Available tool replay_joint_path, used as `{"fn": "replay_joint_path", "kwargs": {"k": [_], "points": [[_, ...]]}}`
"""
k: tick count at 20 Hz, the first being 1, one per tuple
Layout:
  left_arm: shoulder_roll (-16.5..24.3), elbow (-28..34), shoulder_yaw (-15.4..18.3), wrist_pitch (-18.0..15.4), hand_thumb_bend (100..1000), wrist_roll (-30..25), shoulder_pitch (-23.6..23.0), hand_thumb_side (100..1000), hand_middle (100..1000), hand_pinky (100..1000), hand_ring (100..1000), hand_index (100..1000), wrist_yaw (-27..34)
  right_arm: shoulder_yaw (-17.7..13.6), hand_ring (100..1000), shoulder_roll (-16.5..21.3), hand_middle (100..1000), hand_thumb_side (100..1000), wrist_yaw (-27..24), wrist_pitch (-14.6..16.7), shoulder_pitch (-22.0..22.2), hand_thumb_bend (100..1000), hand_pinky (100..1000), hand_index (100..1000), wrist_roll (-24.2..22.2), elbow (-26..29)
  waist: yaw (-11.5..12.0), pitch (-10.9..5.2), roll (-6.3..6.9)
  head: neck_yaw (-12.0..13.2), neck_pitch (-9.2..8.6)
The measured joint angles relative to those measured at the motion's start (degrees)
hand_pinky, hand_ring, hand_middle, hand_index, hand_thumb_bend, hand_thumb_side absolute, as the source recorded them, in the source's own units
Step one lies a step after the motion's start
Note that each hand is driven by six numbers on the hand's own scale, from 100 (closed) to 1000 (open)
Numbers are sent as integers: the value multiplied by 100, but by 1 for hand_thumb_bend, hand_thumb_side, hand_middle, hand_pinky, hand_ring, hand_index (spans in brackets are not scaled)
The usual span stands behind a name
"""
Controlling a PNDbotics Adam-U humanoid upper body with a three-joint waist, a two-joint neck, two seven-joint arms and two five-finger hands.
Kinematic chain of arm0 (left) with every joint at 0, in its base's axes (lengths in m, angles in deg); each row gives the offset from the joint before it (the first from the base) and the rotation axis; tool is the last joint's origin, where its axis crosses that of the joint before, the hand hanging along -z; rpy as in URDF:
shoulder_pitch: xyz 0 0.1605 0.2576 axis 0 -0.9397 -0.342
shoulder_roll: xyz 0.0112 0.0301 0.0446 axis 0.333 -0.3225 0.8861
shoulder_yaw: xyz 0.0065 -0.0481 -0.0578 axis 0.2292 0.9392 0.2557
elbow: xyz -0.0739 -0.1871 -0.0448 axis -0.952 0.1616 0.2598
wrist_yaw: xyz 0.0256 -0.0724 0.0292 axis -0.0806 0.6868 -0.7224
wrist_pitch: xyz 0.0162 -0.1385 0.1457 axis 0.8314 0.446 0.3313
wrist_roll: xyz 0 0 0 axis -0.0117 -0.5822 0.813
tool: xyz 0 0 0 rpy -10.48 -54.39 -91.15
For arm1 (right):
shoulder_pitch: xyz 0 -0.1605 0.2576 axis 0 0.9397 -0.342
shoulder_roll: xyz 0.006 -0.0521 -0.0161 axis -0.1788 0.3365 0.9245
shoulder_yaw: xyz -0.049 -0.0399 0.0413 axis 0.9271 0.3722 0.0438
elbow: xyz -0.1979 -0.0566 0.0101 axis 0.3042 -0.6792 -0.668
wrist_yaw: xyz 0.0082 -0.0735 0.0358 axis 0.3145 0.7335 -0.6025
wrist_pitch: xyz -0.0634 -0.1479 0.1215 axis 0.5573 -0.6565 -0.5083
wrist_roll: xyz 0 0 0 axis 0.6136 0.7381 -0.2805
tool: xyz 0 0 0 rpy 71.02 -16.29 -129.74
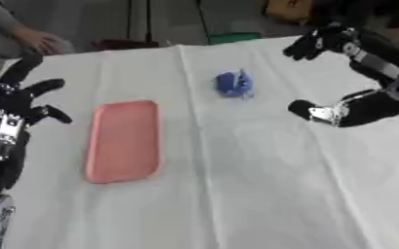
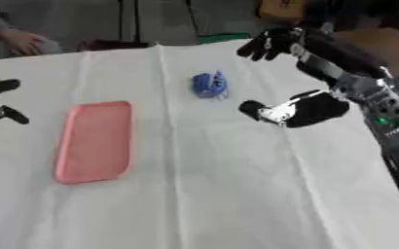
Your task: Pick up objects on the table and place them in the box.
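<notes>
A: Status, near to far, everything relative to the pink tray.

B: Pink tray [image 1: 124, 141] lies flat on the white tablecloth [image 1: 262, 194], long axis running away from the camera. Nothing sits on it. It's the only container-like item visible; no box with walls shows.

A: Left hand?

B: Left hand [image 1: 20, 99] is just left of the tray, at the cloth's left edge, level with the tray's far half. Fingers spread and pointing right, toward the tray's side, relaxed, holding nothing. Not touching the tray.

A: Right hand?

B: Right hand [image 2: 267, 44] is well to the right of the tray and farther back, raised above the far right part of the table. Fingers hang loosely apart, empty. Its thumb [image 2: 275, 112] shows lower down, between hand and camera, sticking out toward the tray side, also touching nothing.

A: The object?

B: Blue object [image 1: 234, 83], small and crumpled-looking, shape not clear. It rests on the cloth beyond the tray's far right corner, apart from the tray, between the tray and the right hand. Neither hand touches it.

A: Anything farther back?

B: A person's hand [image 1: 39, 40] rests at the far left edge of the table, beyond the tray. It touches no task item.
</notes>
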Motion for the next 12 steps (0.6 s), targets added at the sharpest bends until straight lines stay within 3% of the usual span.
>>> {"fn": "replay_joint_path", "kwargs": {"k": [6, 12], "points": [[2, 3, -68, -9, 141, -78, 54, 787, 973, 521, 840, 977, 0, 187, 772, 230, 746, 608, -188, 460, -688, 396, 749, 857, -526, -1300, 271, 76, -52, -161, -4], [5, 23, -132, -15, 141, -172, 75, 789, 973, 522, 841, 978, 11, 166, 771, 108, 746, 634, -72, 814, -1238, 392, 746, 862, -988, -2712, 572, 147, -111, -316, -8]]}}
